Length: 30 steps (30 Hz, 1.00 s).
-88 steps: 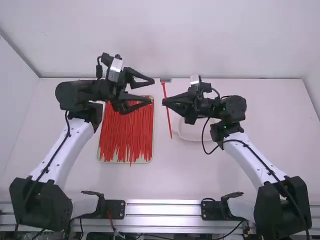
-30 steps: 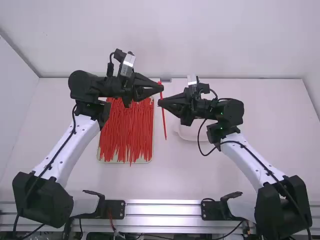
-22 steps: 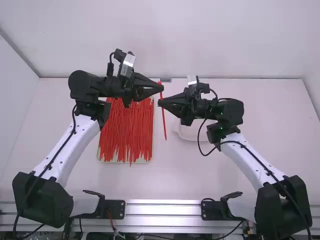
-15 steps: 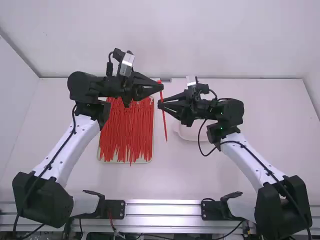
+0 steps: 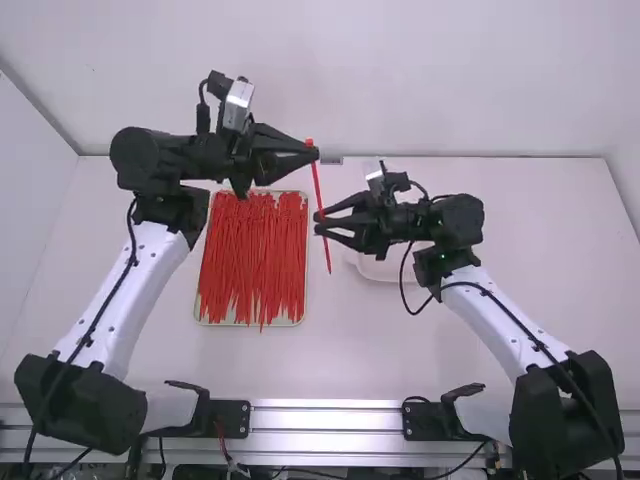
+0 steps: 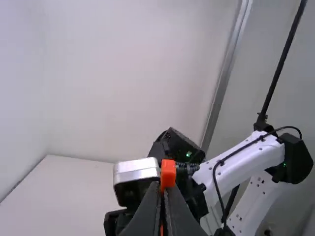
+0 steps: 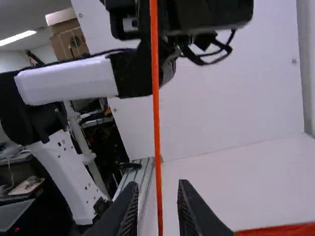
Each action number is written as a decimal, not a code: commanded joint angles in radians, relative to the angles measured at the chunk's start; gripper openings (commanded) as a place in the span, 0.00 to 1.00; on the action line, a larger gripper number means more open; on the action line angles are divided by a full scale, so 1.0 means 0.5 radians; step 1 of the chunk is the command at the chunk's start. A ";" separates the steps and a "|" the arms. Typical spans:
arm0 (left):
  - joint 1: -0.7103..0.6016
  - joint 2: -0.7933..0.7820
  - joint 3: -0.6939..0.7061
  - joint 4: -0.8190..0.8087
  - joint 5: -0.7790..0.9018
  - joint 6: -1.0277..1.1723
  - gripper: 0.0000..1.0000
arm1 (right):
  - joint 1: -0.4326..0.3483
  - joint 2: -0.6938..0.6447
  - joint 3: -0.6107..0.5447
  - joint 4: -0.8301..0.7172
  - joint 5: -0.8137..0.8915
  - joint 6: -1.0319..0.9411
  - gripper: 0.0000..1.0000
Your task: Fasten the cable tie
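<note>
**Holding one tie aloft, no loop made yet**

One red cable tie (image 5: 316, 185) has been singled out and hangs straight down above the surface (image 5: 560, 230), well clear of the pile of spare ties (image 5: 252, 257) below. The left pincer (image 5: 312, 152) is clamped on the tie's head end; in its wrist view the square head (image 6: 168, 174) sits just past the closed fingertips. The right pincer (image 5: 319, 222) is lower on the strap with its fingers apart, one on each side, and in the right wrist view the strap (image 7: 155, 98) runs between them without being gripped.

By my reading only the pick-up is done. The strap is unbent and its tail hangs free, so gripping the tail, curling it round, feeding it through the head and pulling it snug are all left.
</note>
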 commanded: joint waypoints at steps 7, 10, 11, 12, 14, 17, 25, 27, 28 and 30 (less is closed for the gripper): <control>0.144 0.002 0.099 0.002 0.021 -0.036 0.01 | -0.005 -0.003 0.054 -0.172 -0.080 -0.163 0.23; 0.185 0.002 0.104 0.043 0.013 -0.087 0.02 | -0.005 -0.003 0.054 -0.223 -0.114 -0.221 0.23; 0.192 0.002 0.103 0.068 0.013 -0.116 0.02 | -0.005 -0.003 0.054 -0.230 -0.126 -0.227 0.23; 0.198 0.002 0.103 0.084 0.014 -0.139 0.01 | -0.005 -0.003 0.054 -0.246 -0.126 -0.228 0.23; 0.204 0.002 0.103 0.109 0.017 -0.177 0.02 | -0.005 -0.003 0.054 -0.288 -0.116 -0.238 0.24; 0.189 0.002 0.103 0.118 -0.011 -0.179 0.01 | 0.038 -0.003 0.054 -0.415 -0.116 -0.357 0.25; 0.183 0.002 0.103 0.114 -0.039 -0.230 0.01 | 0.092 -0.003 0.054 -0.423 -0.169 -0.443 0.27; 0.182 0.002 0.103 0.114 -0.040 -0.233 0.01 | 0.085 -0.003 0.054 -0.423 -0.169 -0.435 0.28; 0.182 0.002 0.103 0.116 -0.043 -0.235 0.01 | 0.085 -0.003 0.054 -0.423 -0.169 -0.437 0.28; 0.182 0.002 0.103 0.117 -0.061 -0.281 0.02 | 0.092 -0.003 0.054 -0.432 -0.169 -0.436 0.28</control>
